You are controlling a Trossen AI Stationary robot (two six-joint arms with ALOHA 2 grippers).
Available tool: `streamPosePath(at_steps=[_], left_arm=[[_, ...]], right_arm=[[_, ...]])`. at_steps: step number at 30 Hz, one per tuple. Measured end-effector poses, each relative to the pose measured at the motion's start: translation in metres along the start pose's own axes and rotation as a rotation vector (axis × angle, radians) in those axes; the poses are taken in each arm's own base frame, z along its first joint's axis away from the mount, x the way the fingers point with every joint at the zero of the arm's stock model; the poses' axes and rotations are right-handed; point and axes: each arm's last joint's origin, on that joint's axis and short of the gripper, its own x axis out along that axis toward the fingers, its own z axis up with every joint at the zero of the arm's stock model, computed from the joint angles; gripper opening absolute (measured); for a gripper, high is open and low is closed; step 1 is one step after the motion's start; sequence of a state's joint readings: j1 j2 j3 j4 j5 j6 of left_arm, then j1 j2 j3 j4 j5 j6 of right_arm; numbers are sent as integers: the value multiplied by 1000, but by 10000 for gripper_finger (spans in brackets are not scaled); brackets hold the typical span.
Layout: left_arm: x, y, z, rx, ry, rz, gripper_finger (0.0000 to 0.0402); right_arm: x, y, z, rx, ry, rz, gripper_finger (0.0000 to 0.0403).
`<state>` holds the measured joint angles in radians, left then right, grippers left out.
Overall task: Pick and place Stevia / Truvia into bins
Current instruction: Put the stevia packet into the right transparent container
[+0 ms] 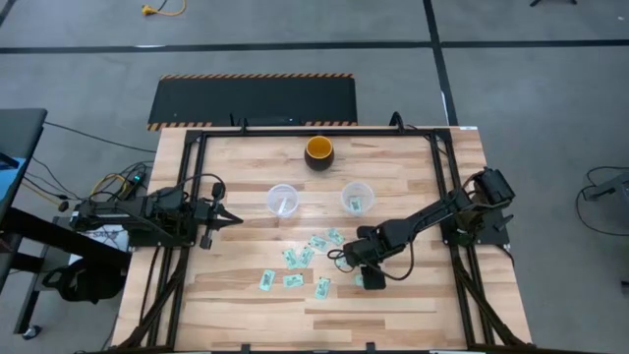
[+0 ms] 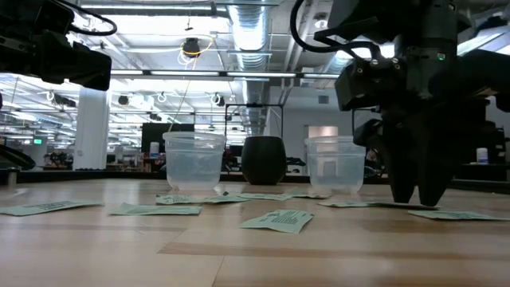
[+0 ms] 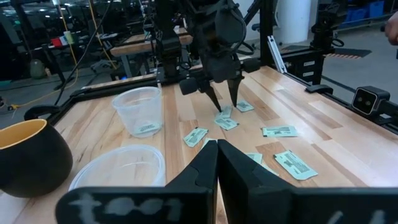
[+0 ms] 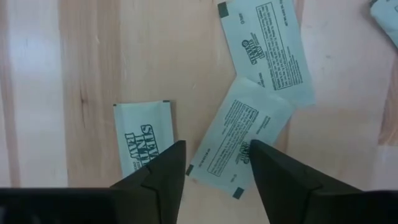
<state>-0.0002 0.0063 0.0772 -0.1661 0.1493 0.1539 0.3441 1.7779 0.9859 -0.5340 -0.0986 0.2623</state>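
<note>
Sachet (image 4: 239,148) between open right gripper (image 4: 213,163) fingers, on table (image 4: 112,56)

Table (image 1: 413,305): carries all items listed.

Bowl (image 1: 319,151): near the far edge, about midway along it.

Two cups: nearer than the bowl, side by side, apart; left cup (image 1: 283,200), right cup (image 1: 358,199), the bowl behind the gap between them. A sachet lies in the right cup.

Sachets (image 1: 295,258): loose and flat on the table centre, nearer than the cups, spread toward the near edge.

Right gripper (image 1: 346,253): fingers parted, over the sachets' right side, above one sachet (image 4: 239,146).

Left gripper (image 1: 236,218): fingers together, toward the left edge, left of the left cup.
</note>
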Motion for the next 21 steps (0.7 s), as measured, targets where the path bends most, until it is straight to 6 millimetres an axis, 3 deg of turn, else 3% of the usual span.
streamPosePath(at_steps=[12,21], left_arm=[[0,0,0,-1,0,0,0],[0,0,0,-6,0,0,0]], right_arm=[[2,-3,0,-28,4,-25,147],[2,-5,0,-14,0,-56,91]])
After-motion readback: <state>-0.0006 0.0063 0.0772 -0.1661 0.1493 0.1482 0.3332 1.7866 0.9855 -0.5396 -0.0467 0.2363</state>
